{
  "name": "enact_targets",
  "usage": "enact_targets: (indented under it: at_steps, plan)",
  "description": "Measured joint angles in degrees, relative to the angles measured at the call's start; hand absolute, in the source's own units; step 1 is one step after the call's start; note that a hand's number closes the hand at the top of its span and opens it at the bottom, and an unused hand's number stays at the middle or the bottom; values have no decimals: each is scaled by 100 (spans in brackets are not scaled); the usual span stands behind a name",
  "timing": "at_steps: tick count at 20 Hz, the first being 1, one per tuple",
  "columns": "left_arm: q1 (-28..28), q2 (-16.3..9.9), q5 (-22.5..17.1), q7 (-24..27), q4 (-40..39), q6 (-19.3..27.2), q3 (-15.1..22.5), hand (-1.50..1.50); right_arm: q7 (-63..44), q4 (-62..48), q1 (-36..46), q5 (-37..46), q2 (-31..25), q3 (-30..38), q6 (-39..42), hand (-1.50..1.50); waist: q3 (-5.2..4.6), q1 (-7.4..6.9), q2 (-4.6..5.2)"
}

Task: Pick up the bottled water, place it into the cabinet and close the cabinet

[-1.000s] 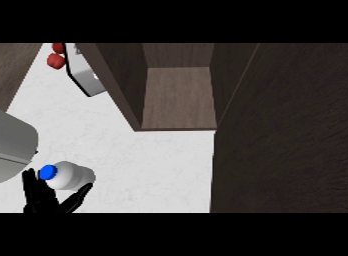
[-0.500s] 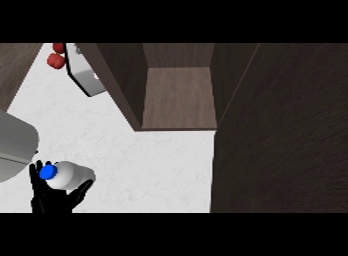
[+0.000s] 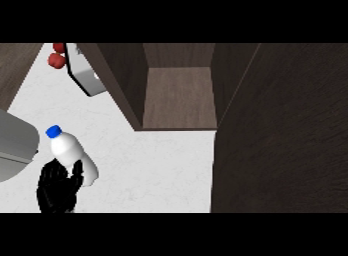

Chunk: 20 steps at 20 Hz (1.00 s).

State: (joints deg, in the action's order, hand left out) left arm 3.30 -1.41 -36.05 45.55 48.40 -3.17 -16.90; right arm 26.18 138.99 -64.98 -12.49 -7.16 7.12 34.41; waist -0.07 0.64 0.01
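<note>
Head view | bottled water [image 3: 72, 156]: white, blue cap, tilted | left hand [image 3: 57, 187] gripping

A white, faintly marbled counter [image 3: 162, 165] filled the middle of the head view. At nine o'clock a large grey appliance [image 3: 6, 145] jutted in from the left edge (only part of it showed, so what it was could not be told). Toward eleven o'clock two red round things [image 3: 57, 59] sat beside a black-rimmed white object [image 3: 85, 77]. A strip of dark wood wall [image 3: 7, 72] ran down at ten o'clock.
</note>
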Motion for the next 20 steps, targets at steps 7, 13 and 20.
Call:
enact_targets:
  at_steps: [7, 13, 20]
  plan:
    - [269, -49, 482, -61, -104, -406, 590, 150, 31, -20, 93, 10, 25, -123, -6, -150, -3, 48, 5]
    - [749, -112, 1029, 5, -189, -722, 1141, 150, 5, -33, 187, -9, -67, -21, -26, -150, -2, 37, 8]
    - [746, -5, 1264, -421, 619, -556, 1576, 150, -5, -39, 201, -32, 27, -2, -33, -150, 6, -27, -16]
